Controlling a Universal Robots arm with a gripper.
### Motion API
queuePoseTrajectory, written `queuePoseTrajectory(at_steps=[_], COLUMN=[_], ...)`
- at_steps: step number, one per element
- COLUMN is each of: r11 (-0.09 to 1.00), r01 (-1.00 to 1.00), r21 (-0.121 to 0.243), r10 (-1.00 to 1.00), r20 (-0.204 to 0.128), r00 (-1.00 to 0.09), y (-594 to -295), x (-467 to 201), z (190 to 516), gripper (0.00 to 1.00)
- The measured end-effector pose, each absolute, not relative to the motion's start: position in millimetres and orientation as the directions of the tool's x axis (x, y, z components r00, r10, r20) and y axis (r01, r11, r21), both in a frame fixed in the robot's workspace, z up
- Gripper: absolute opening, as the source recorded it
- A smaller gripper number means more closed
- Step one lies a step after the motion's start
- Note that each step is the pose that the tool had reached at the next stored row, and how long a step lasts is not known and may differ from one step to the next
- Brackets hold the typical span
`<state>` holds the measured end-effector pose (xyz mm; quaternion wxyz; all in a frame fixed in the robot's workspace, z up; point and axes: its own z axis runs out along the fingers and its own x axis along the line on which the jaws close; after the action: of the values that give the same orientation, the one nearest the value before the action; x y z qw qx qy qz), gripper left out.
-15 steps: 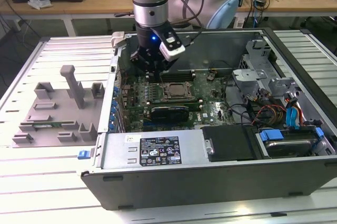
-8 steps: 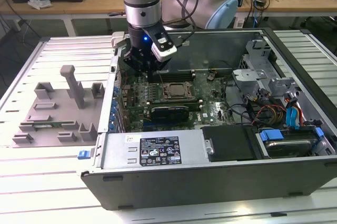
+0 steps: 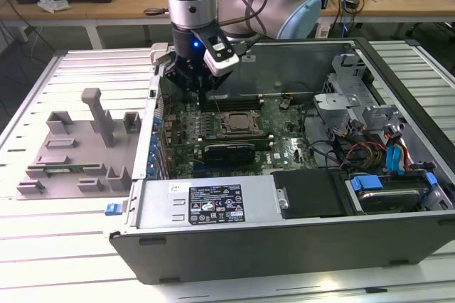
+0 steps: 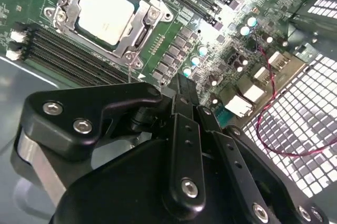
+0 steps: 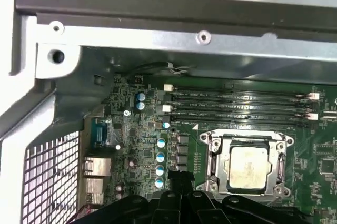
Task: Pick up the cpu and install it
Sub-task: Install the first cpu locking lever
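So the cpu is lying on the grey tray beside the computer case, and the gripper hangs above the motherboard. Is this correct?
Not quite. The cpu is not on the grey tray; it sits in the metal-framed socket on the motherboard, as both wrist views show. The gripper does hang above the motherboard, as the exterior view shows.

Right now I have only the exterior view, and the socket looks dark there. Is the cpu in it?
Observer: Yes. In both wrist views the cpu lies flat inside the socket frame, silvery top up.
Operator: Is anything touching it?
Observer: No. In the second wrist view the end effector hangs beside the socket, off one corner, apart from the cpu.
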<state>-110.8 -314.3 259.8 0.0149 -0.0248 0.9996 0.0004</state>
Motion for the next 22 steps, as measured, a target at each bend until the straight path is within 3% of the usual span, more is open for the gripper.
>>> queuePoseTrajectory(at_steps=[10, 22], r11=[0.982, 0.981], r01=[-0.05, -0.048], r21=[0.182, 0.19], r10=[-0.043, -0.042], r20=[-0.04, -0.04], r00=[-0.998, -0.998], y=[-314, -314], x=[-111, -88], z=[260, 260], gripper=[0.11, 0.11])
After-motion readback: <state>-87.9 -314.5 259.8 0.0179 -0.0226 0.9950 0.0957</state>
